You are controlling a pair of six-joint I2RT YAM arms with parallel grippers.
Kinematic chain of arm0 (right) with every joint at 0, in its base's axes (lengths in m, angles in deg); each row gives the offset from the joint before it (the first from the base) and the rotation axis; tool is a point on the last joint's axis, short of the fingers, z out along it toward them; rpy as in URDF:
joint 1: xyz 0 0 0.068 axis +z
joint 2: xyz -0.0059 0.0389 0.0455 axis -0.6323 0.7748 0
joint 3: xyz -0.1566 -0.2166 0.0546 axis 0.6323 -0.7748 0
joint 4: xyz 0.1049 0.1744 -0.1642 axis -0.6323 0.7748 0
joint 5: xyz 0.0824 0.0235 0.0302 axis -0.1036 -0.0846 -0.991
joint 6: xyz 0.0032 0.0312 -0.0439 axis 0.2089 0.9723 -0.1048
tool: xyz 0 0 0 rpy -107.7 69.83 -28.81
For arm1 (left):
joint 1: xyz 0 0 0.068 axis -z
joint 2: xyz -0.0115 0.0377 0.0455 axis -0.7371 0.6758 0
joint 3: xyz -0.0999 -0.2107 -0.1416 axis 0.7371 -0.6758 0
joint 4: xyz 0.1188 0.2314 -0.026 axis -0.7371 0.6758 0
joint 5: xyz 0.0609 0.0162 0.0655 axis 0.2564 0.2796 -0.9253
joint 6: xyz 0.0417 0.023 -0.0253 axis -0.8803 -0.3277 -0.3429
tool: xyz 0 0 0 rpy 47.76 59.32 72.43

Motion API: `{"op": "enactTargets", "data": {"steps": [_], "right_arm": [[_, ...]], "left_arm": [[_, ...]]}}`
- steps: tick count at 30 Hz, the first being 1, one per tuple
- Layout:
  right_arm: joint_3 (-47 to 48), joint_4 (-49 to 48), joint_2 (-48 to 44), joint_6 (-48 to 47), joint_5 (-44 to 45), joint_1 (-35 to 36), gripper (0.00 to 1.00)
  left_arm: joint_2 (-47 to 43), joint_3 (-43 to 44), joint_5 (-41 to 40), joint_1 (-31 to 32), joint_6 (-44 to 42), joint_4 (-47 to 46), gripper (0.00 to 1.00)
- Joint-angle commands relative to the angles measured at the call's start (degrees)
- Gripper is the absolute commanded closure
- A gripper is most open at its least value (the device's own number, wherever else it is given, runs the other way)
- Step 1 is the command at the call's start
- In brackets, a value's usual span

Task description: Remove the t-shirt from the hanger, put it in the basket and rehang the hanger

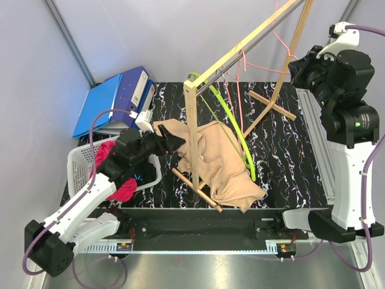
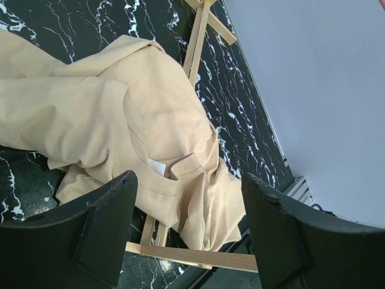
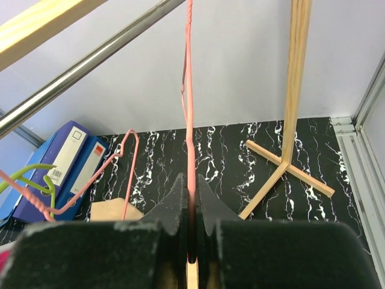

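Beige t-shirt (image 1: 219, 159) lying crumpled on marbled table (image 1: 283, 150).
The right gripper (image 3: 190, 195) is pinching a thin pink wire hanger (image 3: 188, 114); the left gripper (image 2: 189, 183) is gaping wide.

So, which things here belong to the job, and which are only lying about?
Job: beige fabric t-shirt, thin pink wire hanger, wooden clothes rack with metal rail.
Lying about: blue ring binders, white plastic basket, red cloth inside it, bright green hanger.

No legible txt anywhere. Blue binders (image 3: 45, 180): white spine labels (image 3: 65, 159) w/ barcode-like strip + red patch, print too small. T-shirt (image 2: 120, 114) neck tag (image 2: 157, 167) looks blank.
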Motion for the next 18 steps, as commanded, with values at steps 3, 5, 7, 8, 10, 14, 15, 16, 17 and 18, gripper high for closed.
{"op": "enactTargets", "data": {"steps": [3,5,7,8,10,14,15,16,17,18], "right_arm": [[-4.0,-0.8,-4.6,1.4,2.7,-0.4,1.00],[-5.8,-0.8,-5.8,1.9,2.9,-0.4,1.00],[-7.5,-0.8,-6.7,2.3,2.6,-0.4,1.00],[-8.1,-0.8,-7.3,2.4,2.4,-0.4,1.00],[-9.6,-0.8,-8.0,3.0,2.3,-0.4,1.00],[-13.1,-0.7,-10.5,5.2,2.2,-0.4,1.00],[-13.8,-0.6,-10.9,5.8,2.3,-0.4,1.00],[-15.4,-0.5,-11.2,6.2,2.3,-0.4,1.00],[-16.1,-0.2,-11.6,7.0,2.4,-0.4,0.96],[-16.6,0.8,-11.8,7.4,2.7,-0.4,0.80]], "left_arm": [[0.4,0.1,1.3,-0.2,-0.2,-2.8,0.27],[0.6,0.1,1.5,-0.2,-0.3,-2.7,0.26],[0.9,0.4,1.5,-0.2,-0.4,-2.7,0.27],[1.3,0.5,1.6,-0.2,-0.4,-2.6,0.27],[1.6,1.0,1.7,-0.2,-0.5,-2.5,0.27],[2.9,2.4,0.4,-0.2,-1.0,-0.9,0.26],[4.2,3.1,-0.4,-0.2,-1.2,0.0,0.26],[5.2,3.7,-1.9,-0.2,-2.1,1.9,0.25],[6.3,5.6,-2.9,-0.2,-2.6,3.2,0.23],[7.8,6.5,-3.9,0.0,-2.9,4.3,0.20]]}}
